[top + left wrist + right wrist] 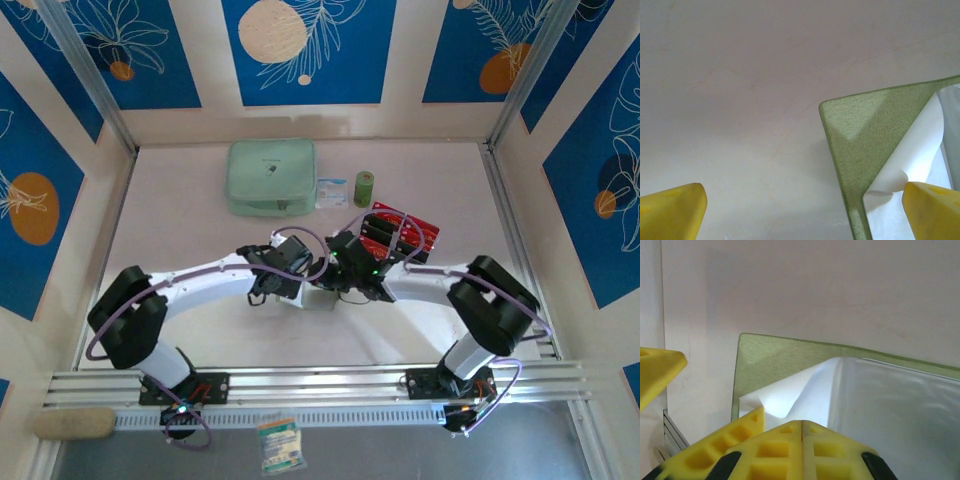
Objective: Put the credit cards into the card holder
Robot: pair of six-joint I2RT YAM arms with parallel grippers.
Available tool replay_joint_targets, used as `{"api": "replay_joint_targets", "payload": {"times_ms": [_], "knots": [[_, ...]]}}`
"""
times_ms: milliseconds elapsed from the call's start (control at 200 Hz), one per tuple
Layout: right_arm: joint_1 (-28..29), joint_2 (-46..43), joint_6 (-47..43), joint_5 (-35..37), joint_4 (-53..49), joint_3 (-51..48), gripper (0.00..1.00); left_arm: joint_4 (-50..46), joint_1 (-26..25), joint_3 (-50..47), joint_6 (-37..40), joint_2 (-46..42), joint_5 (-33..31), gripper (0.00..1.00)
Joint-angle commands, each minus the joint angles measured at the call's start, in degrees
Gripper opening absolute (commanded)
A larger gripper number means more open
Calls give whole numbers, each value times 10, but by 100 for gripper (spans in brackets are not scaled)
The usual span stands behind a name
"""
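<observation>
At mid-table, card holder: the small olive-green folding wallet (865,130) lies open under both wrists. A white paper slip (800,390) and a greyish clear sleeve (890,410) show inside it.
Credit cards: the thin bright-red plastic cards (405,230) sit just behind the right wrist, apart from the wallet. I can see none in a sleeve.
Right gripper (802,440): the yellow jaws are pressed tight together at the wallet's near edge. Whether they pinch the paper or the sleeve's lip is hidden.
Left gripper (800,215): the jaws are spread wide and hold nothing. One finger is over the wallet's corner, the other over the pale table (765,75).
Step in hand: probably readying the wallet and opening a sleeve mouth, before any card is fetched.
Doing it well: raise the right wrist slowly, so anything thin between the jaws does not slip out and the wallet does not drag. Bring the left finger down on the green flap as an anchor. Get the paper clear of the sleeve mouth first.
</observation>
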Motion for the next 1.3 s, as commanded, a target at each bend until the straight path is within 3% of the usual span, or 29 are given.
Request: {"api": "replay_joint_targets", "payload": {"times_ms": [0, 250, 665, 985, 1295], "knots": [[3, 38, 14, -36, 39, 12, 0, -18, 5, 0, -13, -23, -21, 100], [2, 81, 44, -54, 92, -7, 0, -19, 8, 20, -30, -64, 6, 100], [5, 92, 69, -55, 136, -31, 0, 95, 8, 6, -94, -52, 159, 100], [6, 80, 72, -48, 138, -37, 0, 78, 10, -15, -114, -16, 110, 100], [4, 66, 69, -48, 134, -42, 0, 73, 17, -31, -102, -1, 104, 100]]}}
